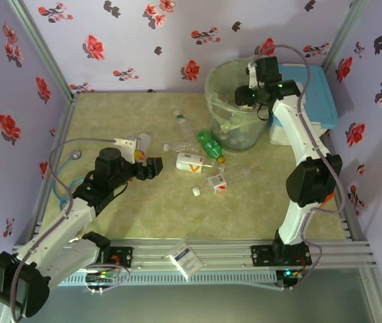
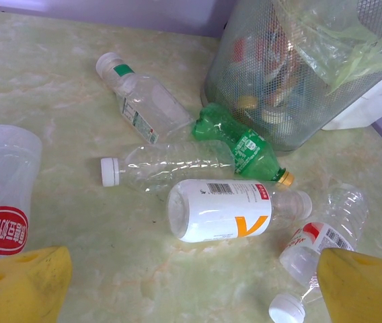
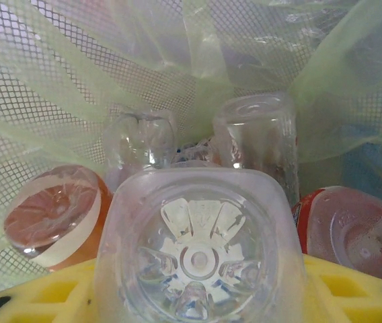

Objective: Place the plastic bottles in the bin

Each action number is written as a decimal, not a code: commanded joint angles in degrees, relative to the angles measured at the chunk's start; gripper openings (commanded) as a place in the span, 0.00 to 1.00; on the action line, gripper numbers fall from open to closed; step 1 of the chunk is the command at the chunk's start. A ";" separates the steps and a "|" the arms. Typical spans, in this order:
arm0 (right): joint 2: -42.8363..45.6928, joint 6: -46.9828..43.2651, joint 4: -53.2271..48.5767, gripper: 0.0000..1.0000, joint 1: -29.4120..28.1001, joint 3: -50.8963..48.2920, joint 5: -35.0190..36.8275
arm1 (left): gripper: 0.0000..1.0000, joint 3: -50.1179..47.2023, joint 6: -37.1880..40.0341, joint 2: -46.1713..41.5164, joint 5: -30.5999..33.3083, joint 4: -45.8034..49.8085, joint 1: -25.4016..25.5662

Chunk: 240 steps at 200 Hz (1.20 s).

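Right pincer [image 3: 198, 299] clasps clear bottle [image 3: 198, 229] over bin [image 1: 213, 89]

A large orange V and a barcode stand on the white-labelled bottle [image 2: 228, 210] at frame centre. The clear bottle [image 2: 3, 195] at the left edge bears a red oval with white characters, partly readable. The ribbed bottle [image 2: 325, 235] at lower right shows a barcode on its red-and-white label.

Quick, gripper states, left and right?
Left gripper: open, empty.
Right gripper: shut on a clear bottle over the bin.
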State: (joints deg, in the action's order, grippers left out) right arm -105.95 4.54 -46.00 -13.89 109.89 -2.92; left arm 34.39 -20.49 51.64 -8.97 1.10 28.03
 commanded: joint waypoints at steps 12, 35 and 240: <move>-2.97 3.32 -8.22 0.24 -1.45 -3.80 -4.80 | 0.94 0.75 0.01 -1.48 1.11 -0.58 0.19; -2.37 4.01 -10.29 0.24 -1.68 -1.76 -7.88 | 0.94 0.55 -0.20 -1.54 1.22 -0.82 0.18; -7.67 1.47 -28.48 0.80 -5.54 28.68 -3.02 | 0.94 1.32 0.10 -2.42 2.71 2.65 0.01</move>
State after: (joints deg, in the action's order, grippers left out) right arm -112.25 7.42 -65.56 -18.98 128.92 -8.71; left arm 34.39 -20.51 49.17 -7.46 2.87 28.03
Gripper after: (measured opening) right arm 0.788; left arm 0.938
